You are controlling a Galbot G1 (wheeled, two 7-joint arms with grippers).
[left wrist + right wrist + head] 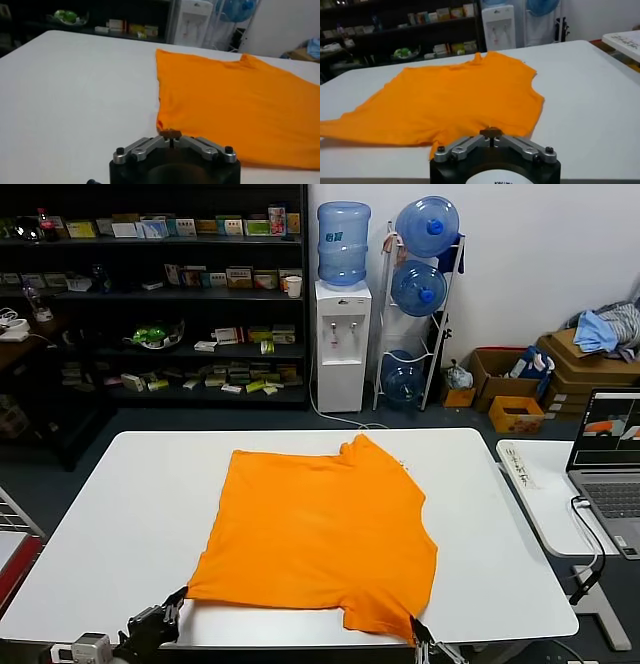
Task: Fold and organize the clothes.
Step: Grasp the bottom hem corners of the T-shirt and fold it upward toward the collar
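Orange T-shirt (325, 529) is lying spread flat on the white table (130, 514), plain side up, collar pointing toward the right, hem toward the left. One sleeve is sticking out at the near right corner of the garment; the fabric is showing only shallow wrinkles.

Left gripper (172, 612) is sitting at the near edge of the table, at the shirt's near-left hem corner. In the left wrist view its fingers (171, 134) are meeting tip to tip, closed, with the orange hem corner right at the tips; whether fabric is pinched between them is not clear.

Right gripper (421, 634) is sitting at the near-right corner of the shirt, by the sleeve. In the right wrist view its fingers (491, 133) are likewise pressed together, closed, touching the edge of the orange cloth; an actual grip on fabric cannot be confirmed.

Containers further out: an open cardboard box (496, 374) is standing on the floor to the right with small items in it, contents too small to identify. A smaller orange-printed box (516, 415) is standing in front of it. Stacked cardboard boxes (580, 364) are carrying a blue-grey cloth pile (605, 329). A water dispenser (342, 344) is holding a blue bottle on top; a rack (425, 304) beside it is holding three more blue water bottles. A laptop (610, 464) is standing open on the side table at right
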